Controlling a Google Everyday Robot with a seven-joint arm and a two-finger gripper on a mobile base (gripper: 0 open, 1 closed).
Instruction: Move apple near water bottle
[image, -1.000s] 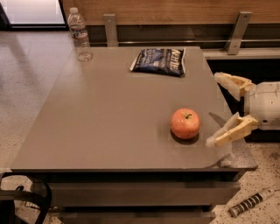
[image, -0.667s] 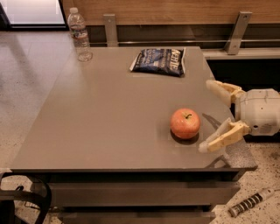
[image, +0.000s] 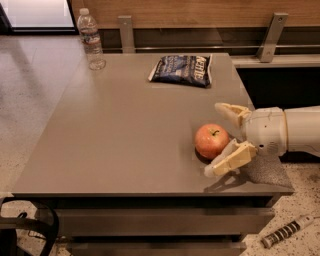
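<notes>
The red-orange apple (image: 211, 140) sits on the grey table (image: 125, 135) near its right front corner. My gripper (image: 218, 140) reaches in from the right at table height, open, with one cream finger behind the apple and the other in front of it, so the apple lies between the fingertips. I cannot tell whether they touch it. The clear water bottle (image: 91, 39) with a white cap stands upright at the table's far left corner, far from the apple.
A dark blue chip bag (image: 182, 69) lies flat at the far middle of the table. A wooden wall with metal brackets runs behind. A striped cylinder (image: 285, 232) lies on the speckled floor at the lower right.
My gripper has moved left toward the apple; its fingers now straddle it. The apple, bottle and chip bag have not moved.
</notes>
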